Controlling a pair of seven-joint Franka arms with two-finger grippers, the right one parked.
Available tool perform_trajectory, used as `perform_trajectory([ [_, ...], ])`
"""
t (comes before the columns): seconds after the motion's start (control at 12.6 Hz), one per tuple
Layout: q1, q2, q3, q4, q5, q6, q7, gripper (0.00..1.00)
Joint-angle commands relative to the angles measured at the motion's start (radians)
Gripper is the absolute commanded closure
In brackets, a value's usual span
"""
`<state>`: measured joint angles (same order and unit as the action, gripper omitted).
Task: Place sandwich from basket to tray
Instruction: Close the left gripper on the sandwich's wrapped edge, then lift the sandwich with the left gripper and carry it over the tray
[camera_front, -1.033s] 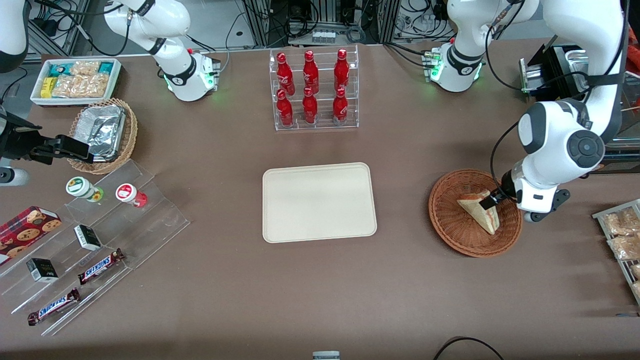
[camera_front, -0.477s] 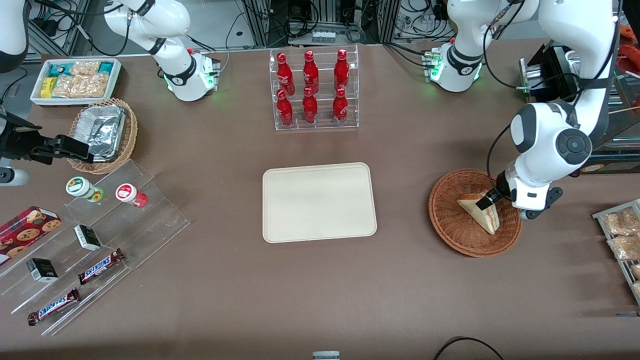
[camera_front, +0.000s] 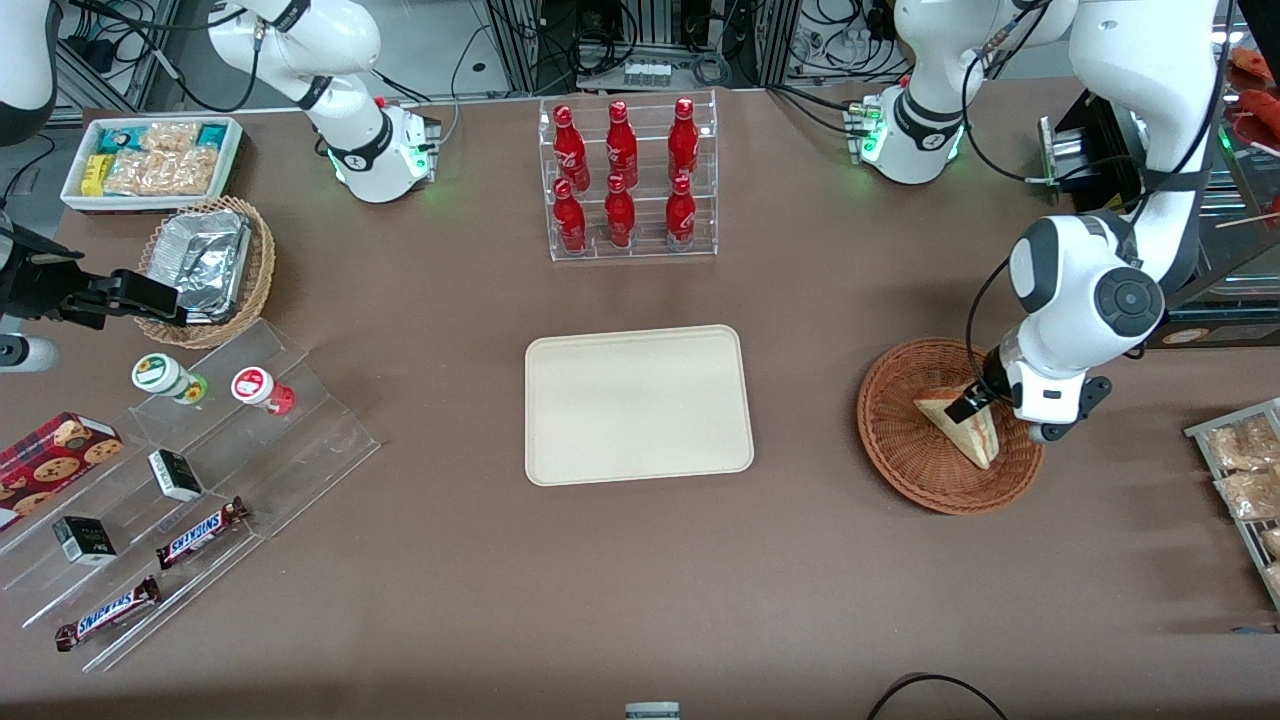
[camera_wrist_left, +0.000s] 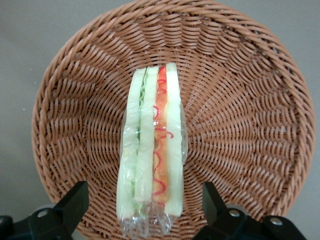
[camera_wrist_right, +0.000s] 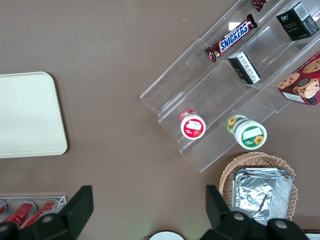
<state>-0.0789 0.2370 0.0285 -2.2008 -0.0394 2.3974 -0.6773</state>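
Note:
The sandwich (camera_front: 968, 428) (camera_wrist_left: 152, 145), a plastic-wrapped wedge with red and green filling, stands on edge in the round reddish-brown basket (camera_front: 905, 455) (camera_wrist_left: 240, 100) toward the working arm's end of the table. My left gripper (camera_front: 968, 407) (camera_wrist_left: 144, 207) hangs low over the basket and is open. Its dark fingers (camera_wrist_left: 74, 200) straddle the sandwich's wrapped end with a gap on each side, touching nothing. The cream tray (camera_front: 638, 403) (camera_wrist_right: 25, 115) lies bare at the table's middle, toward the parked arm's end from the basket.
A clear rack of red bottles (camera_front: 628, 180) stands farther from the front camera than the tray. Bagged snacks (camera_front: 1240, 470) sit beside the basket at the table's edge. A stepped acrylic stand (camera_front: 190, 470), a foil-lined basket (camera_front: 205, 268) and a white bin (camera_front: 150, 160) are at the parked arm's end.
The left arm's wrist and elbow have moved a little, bringing the gripper lower toward the sandwich. The sandwich and basket have not moved.

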Motion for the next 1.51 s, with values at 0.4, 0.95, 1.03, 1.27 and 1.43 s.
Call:
perform_trajectory([
  [0.4,-0.005,0.019,-0.001,-0.019,0.016,0.034,-0.051,0.66],
  [0.95,-0.025,-0.053,-0.004,0.036,0.018,-0.102,-0.045,1.00],
  [1.03,-0.042,-0.054,-0.004,0.070,0.018,-0.141,-0.048,1.00],
  [1.27,-0.140,-0.056,-0.004,0.171,0.019,-0.251,-0.093,1.00],
  [1.43,-0.188,-0.056,-0.005,0.242,0.053,-0.338,-0.116,1.00],
])
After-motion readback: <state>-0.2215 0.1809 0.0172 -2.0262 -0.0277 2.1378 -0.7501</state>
